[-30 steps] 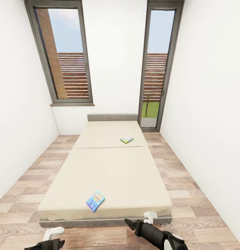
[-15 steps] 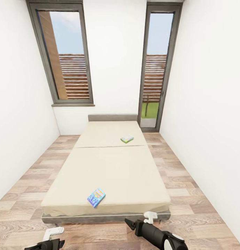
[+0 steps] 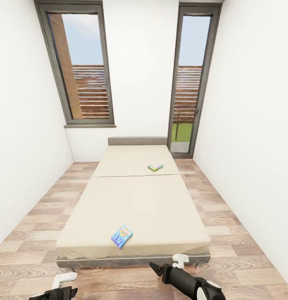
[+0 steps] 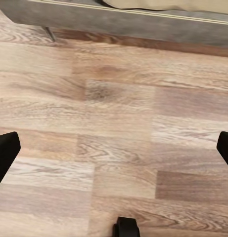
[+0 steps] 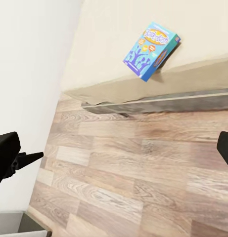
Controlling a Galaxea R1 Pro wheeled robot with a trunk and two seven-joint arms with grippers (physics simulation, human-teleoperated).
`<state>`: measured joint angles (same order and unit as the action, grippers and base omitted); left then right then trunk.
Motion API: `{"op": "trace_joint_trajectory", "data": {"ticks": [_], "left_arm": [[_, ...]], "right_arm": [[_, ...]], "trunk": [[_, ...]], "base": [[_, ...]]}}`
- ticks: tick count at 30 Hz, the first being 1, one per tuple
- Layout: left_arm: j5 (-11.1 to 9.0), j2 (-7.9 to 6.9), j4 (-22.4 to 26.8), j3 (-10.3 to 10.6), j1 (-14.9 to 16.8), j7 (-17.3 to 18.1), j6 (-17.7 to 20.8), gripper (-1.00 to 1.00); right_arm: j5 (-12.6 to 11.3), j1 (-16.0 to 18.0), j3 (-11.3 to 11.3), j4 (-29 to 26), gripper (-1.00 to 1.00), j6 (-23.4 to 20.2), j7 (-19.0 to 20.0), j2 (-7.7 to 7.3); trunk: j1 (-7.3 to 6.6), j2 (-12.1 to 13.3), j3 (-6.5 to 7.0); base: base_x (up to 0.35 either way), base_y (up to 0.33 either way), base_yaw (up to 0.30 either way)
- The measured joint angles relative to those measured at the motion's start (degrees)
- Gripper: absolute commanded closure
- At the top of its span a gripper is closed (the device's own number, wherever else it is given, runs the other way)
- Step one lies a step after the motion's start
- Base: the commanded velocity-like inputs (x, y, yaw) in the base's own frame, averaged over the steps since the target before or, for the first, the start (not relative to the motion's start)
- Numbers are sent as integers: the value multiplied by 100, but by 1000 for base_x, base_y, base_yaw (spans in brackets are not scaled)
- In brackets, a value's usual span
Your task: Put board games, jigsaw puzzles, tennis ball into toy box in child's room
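Observation:
The bed (image 3: 135, 200) stands ahead of me, with a beige mattress on a grey frame. Two board games lie on it. A blue one (image 3: 122, 236) rests near the foot edge, and the right wrist view shows this blue board game (image 5: 152, 49) beside the mattress edge. A green-white one (image 3: 155, 167) lies farther up, right of centre. My left gripper (image 3: 63, 280) hangs open low over the floor, short of the bed's foot. My right gripper (image 3: 177, 261) is open too, just before the grey frame (image 5: 158, 102). Neither holds anything.
Wood-plank floor (image 3: 31, 216) runs down both sides of the bed between white walls. A tall window (image 3: 83, 71) and a glass door (image 3: 187, 83) are in the far wall. The left wrist view looks down on floor planks (image 4: 114, 123) beside the bed frame (image 4: 118, 22).
The whole head view has shifted, so the camera moved: the bed now sits slightly farther off and to the right. Both arms keep their places in the picture.

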<state>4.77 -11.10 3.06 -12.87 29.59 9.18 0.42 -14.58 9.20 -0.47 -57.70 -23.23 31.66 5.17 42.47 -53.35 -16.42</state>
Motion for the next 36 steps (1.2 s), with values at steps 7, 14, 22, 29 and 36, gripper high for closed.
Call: {"op": "trace_joint_trajectory", "data": {"ticks": [7, 14, 22, 29, 36], "left_arm": [[0, 1, 0, 0, 0, -1, 5, -100], [0, -4, 0, 0, 0, -1, 5, -100], [-2, -4, 0, 0, 0, 0, -1, -100], [-7, -5, 0, 0, 0, 1, -6, -100], [-9, -17, 5, -2, 0, 3, -16, -100]], "right_arm": [[-7, 0, -1, 1, -100, 7, 1, 0], [-9, 0, -1, 1, -100, 8, 1, 0], [-12, 0, 0, 5, -100, 14, -4, 0], [10, 0, 3, 235, -100, 218, -142, 2], [-31, 0, 2, 480, -100, 438, -496, 5]], "trunk": [[0, 0, 0], [0, 0, 0], [0, 0, 0], [0, 0, 0], [0, 0, 0]], "base": [[0, 215, 0], [0, 206, 0], [0, 119, 0], [0, 13, 0], [0, 1, 0]]}}
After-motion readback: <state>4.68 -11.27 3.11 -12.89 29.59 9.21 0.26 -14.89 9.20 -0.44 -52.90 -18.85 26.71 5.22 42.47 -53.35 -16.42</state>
